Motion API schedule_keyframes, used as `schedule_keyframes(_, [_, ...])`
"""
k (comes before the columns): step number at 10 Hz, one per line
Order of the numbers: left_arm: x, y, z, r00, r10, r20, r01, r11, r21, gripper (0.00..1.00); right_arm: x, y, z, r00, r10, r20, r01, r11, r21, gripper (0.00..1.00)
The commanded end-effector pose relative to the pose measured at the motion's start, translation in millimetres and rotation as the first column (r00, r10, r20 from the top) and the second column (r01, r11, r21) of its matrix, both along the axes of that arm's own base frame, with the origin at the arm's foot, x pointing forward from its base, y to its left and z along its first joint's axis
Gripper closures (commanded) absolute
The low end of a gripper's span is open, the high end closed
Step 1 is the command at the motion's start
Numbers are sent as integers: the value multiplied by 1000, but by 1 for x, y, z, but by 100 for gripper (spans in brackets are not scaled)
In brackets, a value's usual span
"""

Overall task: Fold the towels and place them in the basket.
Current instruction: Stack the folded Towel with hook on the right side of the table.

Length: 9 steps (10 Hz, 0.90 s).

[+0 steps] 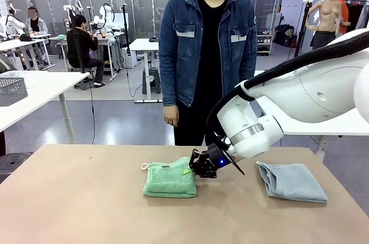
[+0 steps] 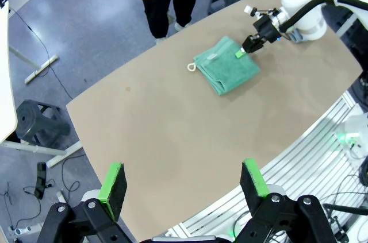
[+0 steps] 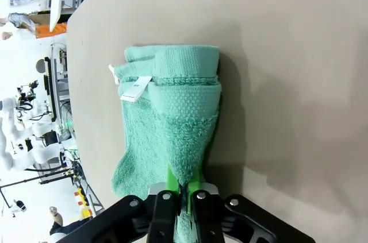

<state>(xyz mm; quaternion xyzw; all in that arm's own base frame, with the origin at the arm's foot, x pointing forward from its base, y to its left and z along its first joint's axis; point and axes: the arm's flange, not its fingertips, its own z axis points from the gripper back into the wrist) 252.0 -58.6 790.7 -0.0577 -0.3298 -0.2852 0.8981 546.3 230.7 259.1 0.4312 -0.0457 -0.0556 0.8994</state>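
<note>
Gripping the right-hand edge of the folded light green terry-cloth towel, the right gripper has its green pads pressed together on a pinch of cloth, as the right wrist view confirms, where the towel runs up from between the closed fingers. The towel lies flat near the middle of the tan table, its white loop at the left end. The left gripper hangs high above the near table edge, its pads wide apart and touching nothing. A pale blue-grey terry-cloth towel lies folded on the table, well apart to the right of the green one. A person in a denim jacket stands at the far side, hands off the table.
</note>
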Motion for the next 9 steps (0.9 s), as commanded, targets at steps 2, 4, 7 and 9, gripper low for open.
schedule_keyframes(2, [0,0,0,1000,-5,2,5,1000,5,0,-1,11,3,1000,12,17,-12,1000,8,100])
schedule_keyframes(4, [0,0,0,1000,-5,2,5,1000,5,0,0,2,1,1000,3,1,-3,1000,1,100])
schedule_keyframes(7, [0,0,0,1000,-5,2,5,1000,5,0,0,2,1,1000,3,1,-3,1000,1,100])
schedule_keyframes(9, [0,0,0,1000,-5,2,5,1000,5,0,1,-14,27,999,12,40,-9,997,-72,94])
